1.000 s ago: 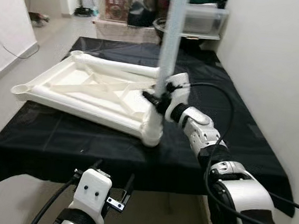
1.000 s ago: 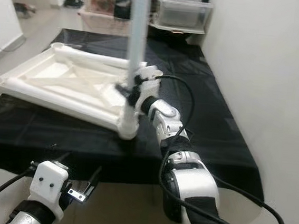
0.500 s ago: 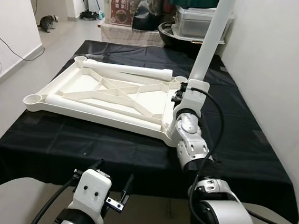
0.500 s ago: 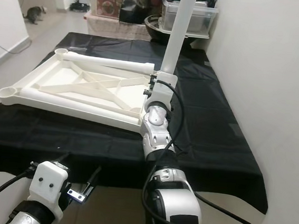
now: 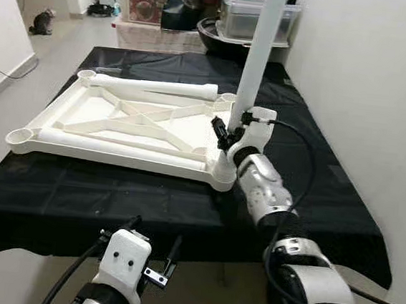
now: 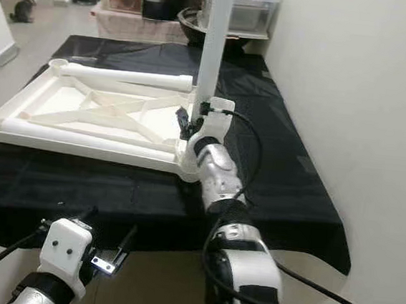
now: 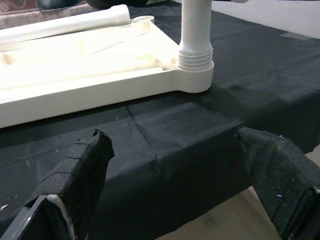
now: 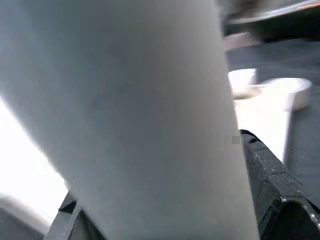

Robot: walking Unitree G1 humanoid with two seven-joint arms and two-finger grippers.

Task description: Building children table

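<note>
A white children's table top (image 5: 130, 127) lies upside down on a black-covered table (image 5: 309, 169). A white leg (image 5: 257, 49) stands nearly upright in the near right corner socket (image 5: 222, 177). My right gripper (image 5: 228, 131) is shut on this leg a little above the socket; in the right wrist view the leg (image 8: 140, 110) sits between the black fingers (image 8: 272, 190). Its ribbed base (image 7: 195, 56) meets the socket in the left wrist view. My left gripper (image 5: 153, 239) hangs open just in front of the table's front edge, nothing between its pads (image 7: 82, 172). Another white tube (image 5: 155, 86) lies along the top's far edge.
A white wall (image 5: 368, 82) runs close along the table's right side. Storage boxes (image 5: 255, 17) and a dark bowl (image 5: 218, 31) stand behind the table. Open floor lies to the left, with a cat (image 5: 41, 20) at the far left.
The camera view has shifted. The leg leaned right half a second ago and now stands closer to upright. My right gripper has stayed on it, and the wrist has turned. The left arm is unmoved.
</note>
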